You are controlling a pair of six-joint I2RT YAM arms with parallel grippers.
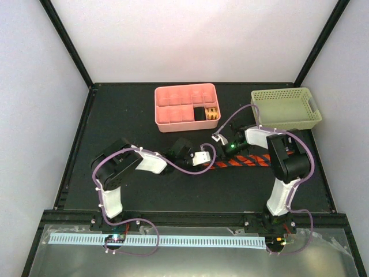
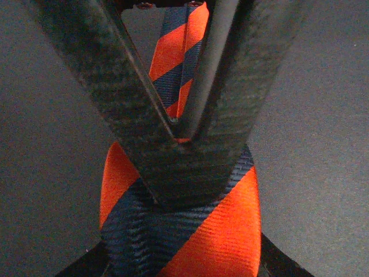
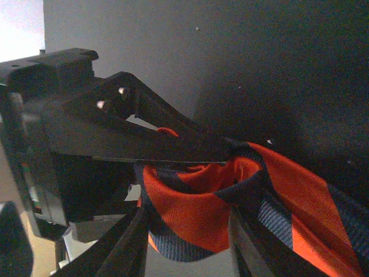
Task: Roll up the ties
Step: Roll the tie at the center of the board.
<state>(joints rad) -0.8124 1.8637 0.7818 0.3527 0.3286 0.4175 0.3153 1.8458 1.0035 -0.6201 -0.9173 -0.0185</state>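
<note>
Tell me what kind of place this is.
Probably a lab test cell: white panels in a black frame enclose a black table with a pink tray, a green basket and the striped tie.

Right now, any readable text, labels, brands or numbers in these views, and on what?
No readable text in any view.
The orange-red and navy striped fabric tie shows stripes only, no label.
The pink plastic compartment tray and pale green perforated basket show no markings.
</note>
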